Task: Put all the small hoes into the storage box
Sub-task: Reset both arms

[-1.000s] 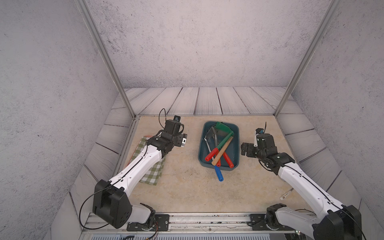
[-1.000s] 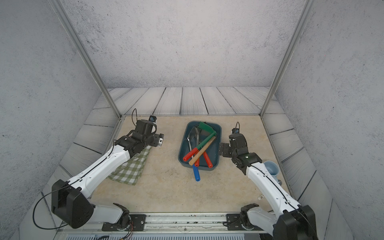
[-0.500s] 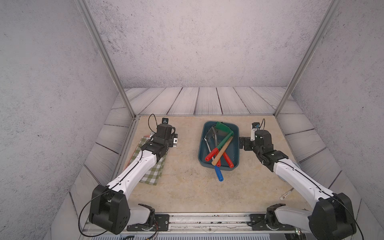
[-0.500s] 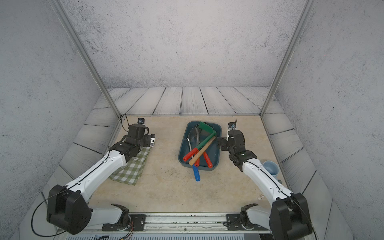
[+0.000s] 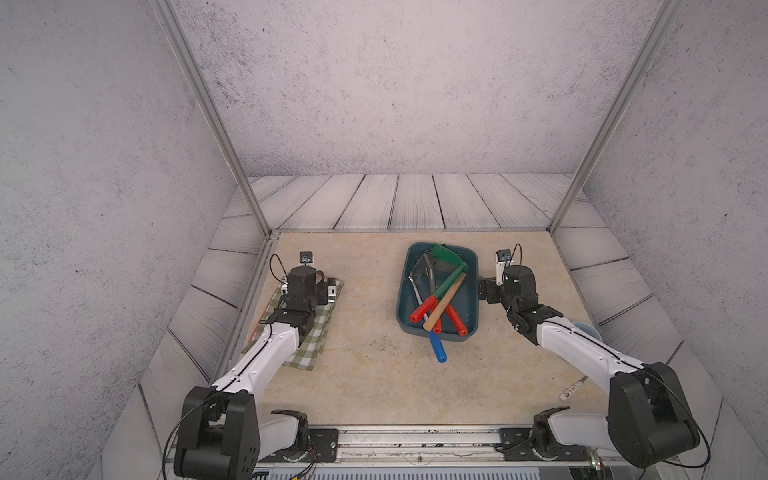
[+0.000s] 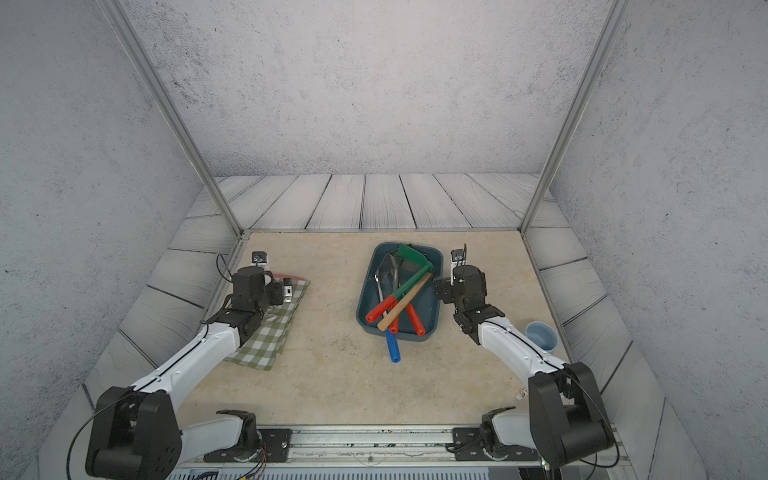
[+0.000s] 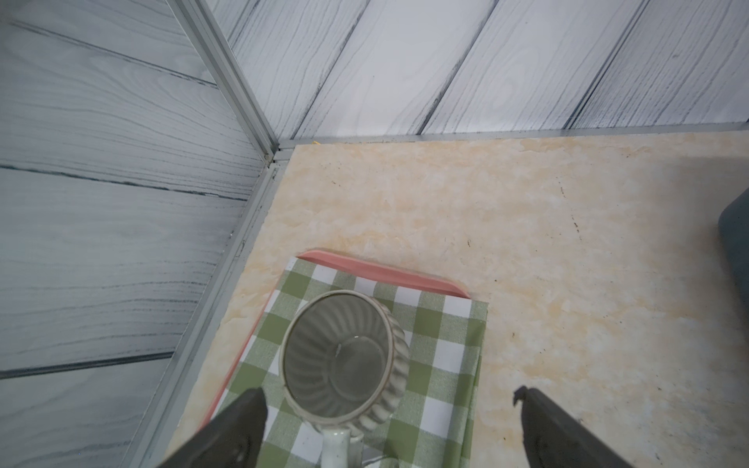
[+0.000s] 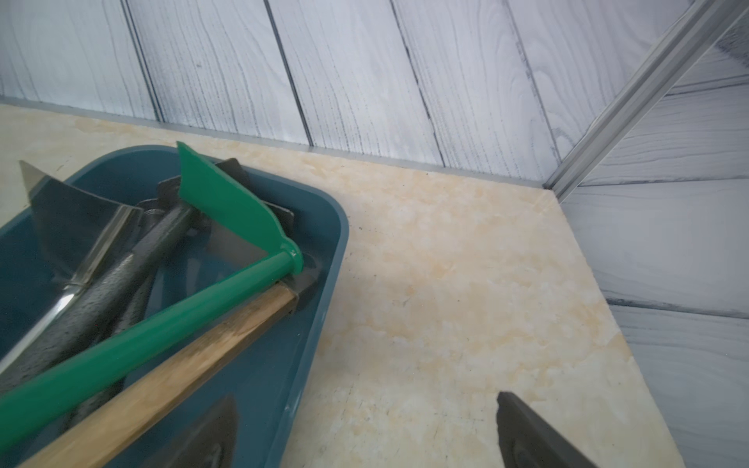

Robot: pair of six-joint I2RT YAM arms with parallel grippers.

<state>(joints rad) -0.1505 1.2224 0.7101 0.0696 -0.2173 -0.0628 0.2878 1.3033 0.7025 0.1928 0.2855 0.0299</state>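
Green-bladed small hoe [image 5: 448,261] lies in the storage box [image 5: 400,299]; left gripper [image 7: 388,395] and right gripper [image 8: 364,397] gape empty; white tag [image 5: 573,388] print unreadable.

The left gripper [image 5: 307,291] has drawn back leftward off the bare beige worktop [image 5: 365,374] and now hangs over the far end of the green-and-white checked cloth [image 5: 322,336], above a ribbed grey ceramic mug [image 7: 340,356]. The right gripper [image 5: 505,291] has edged farther out and closer to the dark teal plastic storage box [image 5: 409,331], one of its fingers [image 8: 202,437] overlapping the box's edge in the wrist view.
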